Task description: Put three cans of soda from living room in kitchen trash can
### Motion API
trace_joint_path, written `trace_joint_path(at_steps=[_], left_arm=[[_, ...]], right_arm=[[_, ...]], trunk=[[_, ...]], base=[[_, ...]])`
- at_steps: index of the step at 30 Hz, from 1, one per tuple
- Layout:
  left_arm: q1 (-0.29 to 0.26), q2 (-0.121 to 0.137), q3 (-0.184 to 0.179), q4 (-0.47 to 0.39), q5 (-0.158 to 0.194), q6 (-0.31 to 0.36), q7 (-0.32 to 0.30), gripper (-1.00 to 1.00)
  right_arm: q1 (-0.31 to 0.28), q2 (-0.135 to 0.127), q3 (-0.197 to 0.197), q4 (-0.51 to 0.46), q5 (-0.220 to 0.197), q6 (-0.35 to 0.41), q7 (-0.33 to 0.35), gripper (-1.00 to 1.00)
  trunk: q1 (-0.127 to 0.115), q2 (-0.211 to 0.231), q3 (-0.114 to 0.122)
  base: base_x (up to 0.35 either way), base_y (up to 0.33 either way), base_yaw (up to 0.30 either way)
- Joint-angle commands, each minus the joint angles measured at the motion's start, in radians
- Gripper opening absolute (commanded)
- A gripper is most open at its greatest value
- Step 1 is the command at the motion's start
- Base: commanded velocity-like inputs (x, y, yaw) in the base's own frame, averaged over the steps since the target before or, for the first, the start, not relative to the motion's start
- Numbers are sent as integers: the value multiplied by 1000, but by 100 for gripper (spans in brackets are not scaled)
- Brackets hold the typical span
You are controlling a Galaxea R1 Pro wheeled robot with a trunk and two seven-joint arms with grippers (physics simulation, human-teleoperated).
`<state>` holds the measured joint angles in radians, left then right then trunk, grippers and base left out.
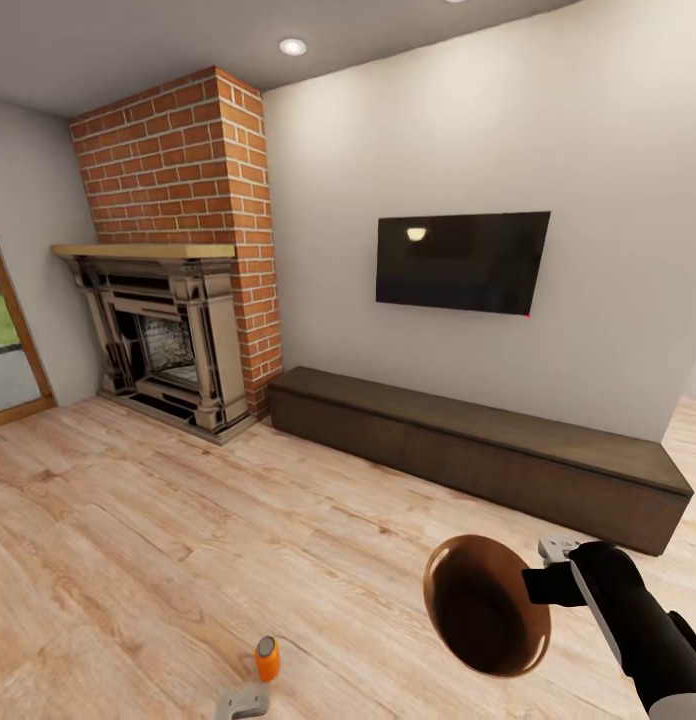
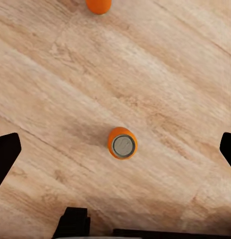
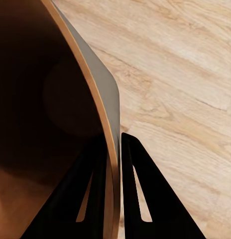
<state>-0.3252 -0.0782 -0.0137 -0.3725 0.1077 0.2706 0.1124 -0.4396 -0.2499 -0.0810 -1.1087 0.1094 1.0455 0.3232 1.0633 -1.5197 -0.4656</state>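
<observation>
Orange soda can (image 2: pixel 122 143) stands upright on the wood floor (image 1: pixel 138 560), directly below the left pincer (image 1: pixel 241 702), whose fingers are spread wide either side of it, seemingly lined up for a descent. A second orange can (image 2: pixel 98 5) sits beyond it. Further right, the right pincer (image 3: pixel 113 164) is clamped on the trash can's rim (image 3: pixel 103 84), one finger inside, one outside, carrying the trash can (image 1: pixel 485 606) tilted, probably to bring it near the cans.

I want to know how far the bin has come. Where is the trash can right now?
The trash can is in the living room, held off the floor by its rim in the right gripper, at the head view's lower right, before the long dark TV bench.
</observation>
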Motion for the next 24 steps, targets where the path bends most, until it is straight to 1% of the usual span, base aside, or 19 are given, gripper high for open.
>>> trace_joint_path(at_steps=[1, 8, 14, 18, 24], left_arm=[[0, 0, 0, 8, 0, -1, -1, 100], [0, -1, 0, 21, 0, -2, -2, 100], [0, -10, -1, 22, 0, -3, -3, 100], [0, -12, -1, 24, -2, -26, -3, 100], [0, -13, -2, 25, -3, -41, -3, 100]], right_arm=[[-1, 0, 0, 0, -16, 2, 7, -100], [0, 0, 0, 0, -17, 2, 7, -100], [0, 0, 0, 0, -16, 2, 7, -100], [0, 0, 0, 0, -16, 2, 7, -100], [-1, 0, 0, 0, -16, 2, 7, -100]], trunk=[[4, -7, -3], [31, -56, -25], [54, -98, -44], [69, -126, -56], [92, -168, -75]], base=[[0, 0, 0], [0, 0, 0], [0, 0, 0], [0, 0, 0], [0, 0, 0]])
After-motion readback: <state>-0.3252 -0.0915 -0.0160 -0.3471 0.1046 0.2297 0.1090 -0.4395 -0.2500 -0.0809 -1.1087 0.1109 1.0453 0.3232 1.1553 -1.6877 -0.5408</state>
